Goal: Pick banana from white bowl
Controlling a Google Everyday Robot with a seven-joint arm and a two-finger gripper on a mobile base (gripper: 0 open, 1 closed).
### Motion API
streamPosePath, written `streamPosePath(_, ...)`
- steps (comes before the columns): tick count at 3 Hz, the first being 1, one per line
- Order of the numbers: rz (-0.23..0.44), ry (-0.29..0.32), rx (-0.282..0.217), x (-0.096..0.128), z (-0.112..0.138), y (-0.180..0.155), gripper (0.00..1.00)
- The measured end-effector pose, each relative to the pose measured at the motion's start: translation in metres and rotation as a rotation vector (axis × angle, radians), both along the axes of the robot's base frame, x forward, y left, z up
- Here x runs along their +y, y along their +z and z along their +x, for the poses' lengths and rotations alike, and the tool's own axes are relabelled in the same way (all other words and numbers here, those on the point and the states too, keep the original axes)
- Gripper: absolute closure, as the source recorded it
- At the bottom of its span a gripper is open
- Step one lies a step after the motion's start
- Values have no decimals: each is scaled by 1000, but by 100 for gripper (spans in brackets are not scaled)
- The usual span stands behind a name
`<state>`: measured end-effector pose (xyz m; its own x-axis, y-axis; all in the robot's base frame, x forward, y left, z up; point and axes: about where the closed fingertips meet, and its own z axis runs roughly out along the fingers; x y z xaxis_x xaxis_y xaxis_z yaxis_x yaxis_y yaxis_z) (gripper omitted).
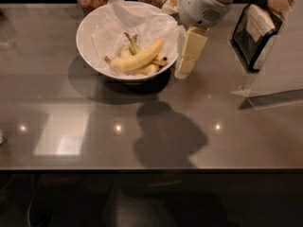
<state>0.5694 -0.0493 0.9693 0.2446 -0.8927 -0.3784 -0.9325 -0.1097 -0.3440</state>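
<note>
Banana (138,58): lying in white bowl (85,41) on the desk (94,126), long axis running from lower left to upper right, upper end pointing toward the pincer.

Pincer (188,60): hanging just outside the bowl's right rim, banana lying leftward in the camera view. Spread: cannot tell.

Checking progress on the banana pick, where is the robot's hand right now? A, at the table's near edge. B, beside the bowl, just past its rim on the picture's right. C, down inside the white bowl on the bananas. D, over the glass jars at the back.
B: the hand hangs just outside the white bowl at its right rim, and the bananas lie inside, not gripped.
</note>
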Motion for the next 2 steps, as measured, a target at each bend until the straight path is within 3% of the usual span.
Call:
streamPosePath(1,28,49,-10,24,25,-8,0)
streamPosePath(2,40,80,-20,43,48,-18,8)
